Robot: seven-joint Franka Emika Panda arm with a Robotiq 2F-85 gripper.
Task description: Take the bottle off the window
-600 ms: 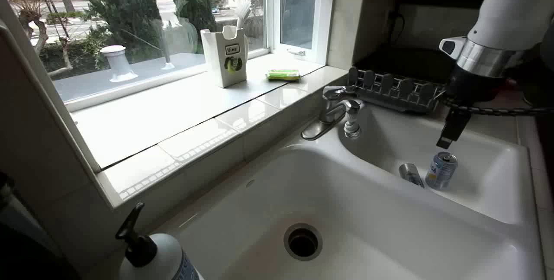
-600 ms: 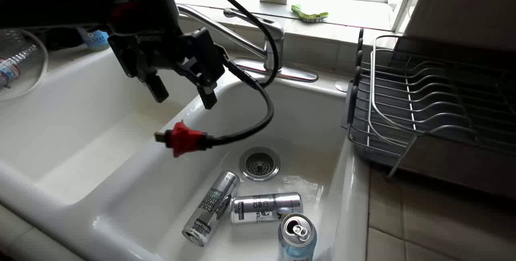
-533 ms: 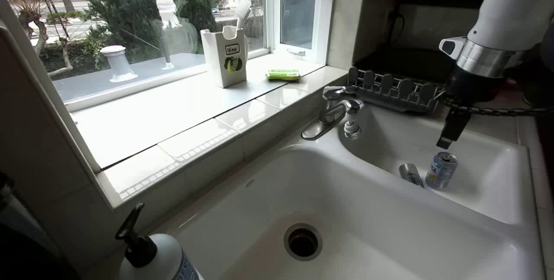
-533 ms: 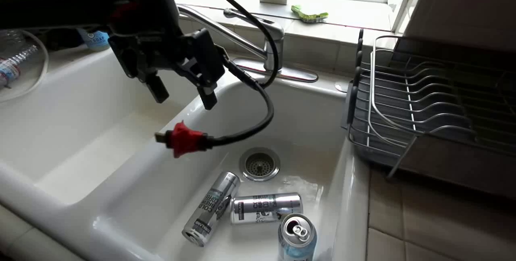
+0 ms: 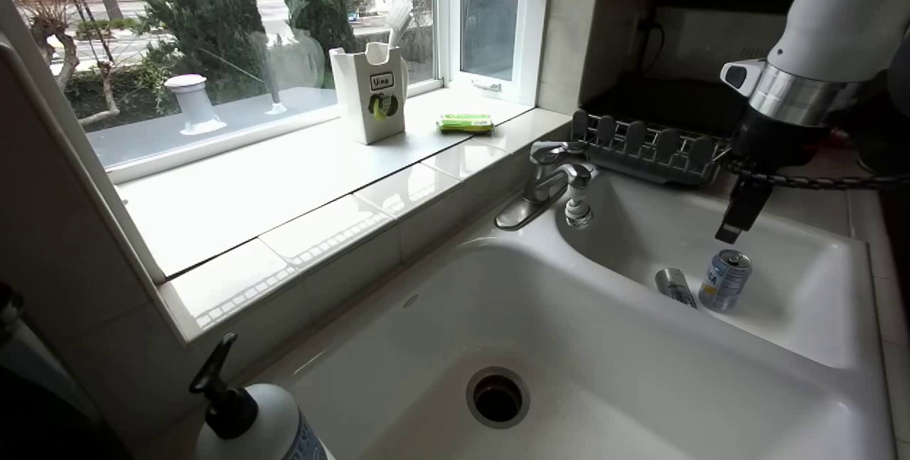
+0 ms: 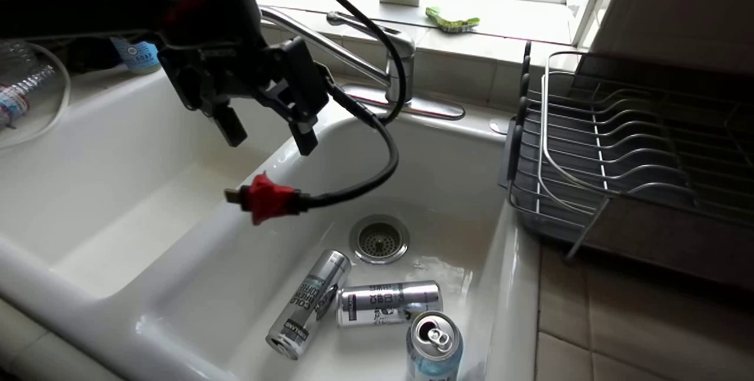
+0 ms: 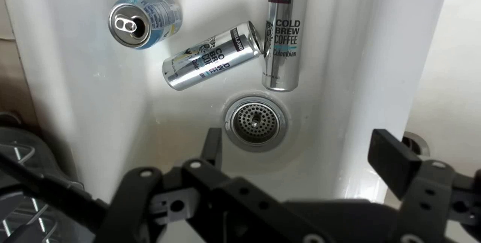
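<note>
A gripper [image 6: 270, 140], spread and empty, hangs over the sink [image 6: 450, 172]. No bottle discernible at the window [image 5: 238, 40] behind; likely light, stiff; grasp mid-body.

White-framed window [image 5: 284, 55], black end effector [image 6: 271, 141], silver coffee cans [image 7: 286, 36], lime-green packet [image 5: 465, 123]

In an exterior view, cam sits high over the nearer basin [image 5: 604, 403], pump dispenser [image 5: 263, 421] v. close at btm L, facing obliquely along the window [image 5: 234, 40], arm [image 5: 817, 40] at R edge. In an exterior view, cam's closer to the cans [image 6: 389, 304], tilted down, window across top. Wrist cam looks almost straight down past the fingers [image 7: 392, 162] onto same cans. In both exterior views: window, faucet [image 5: 546, 186], arm, dish rack [image 6: 636, 151] & cans.
</note>
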